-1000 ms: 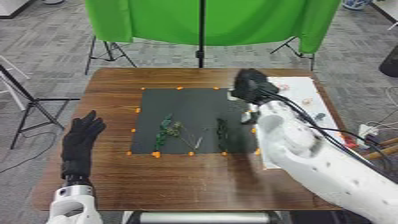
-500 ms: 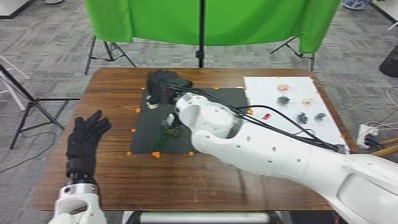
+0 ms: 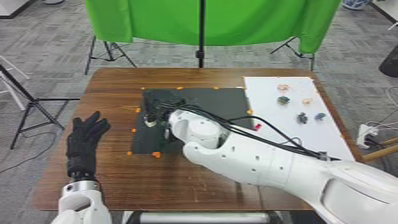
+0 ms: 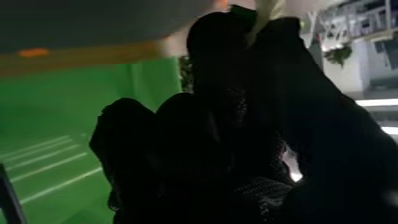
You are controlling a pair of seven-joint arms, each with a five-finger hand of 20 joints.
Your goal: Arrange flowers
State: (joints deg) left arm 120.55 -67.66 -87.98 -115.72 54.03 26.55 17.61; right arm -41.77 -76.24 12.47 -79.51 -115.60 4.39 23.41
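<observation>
Over the dark mat, the right hand pinches what seems a pale flower between nearly closed fingertips, the left hand relaxed and partly curled; probably light and easily crushed, it is best held by its stem.

"What's hanging beyond the wooden surface?"
"A green cloth. A black tripod is standing leftward on the gray floor."
"And the light?"
"White strips are glowing in the right wrist view."
</observation>
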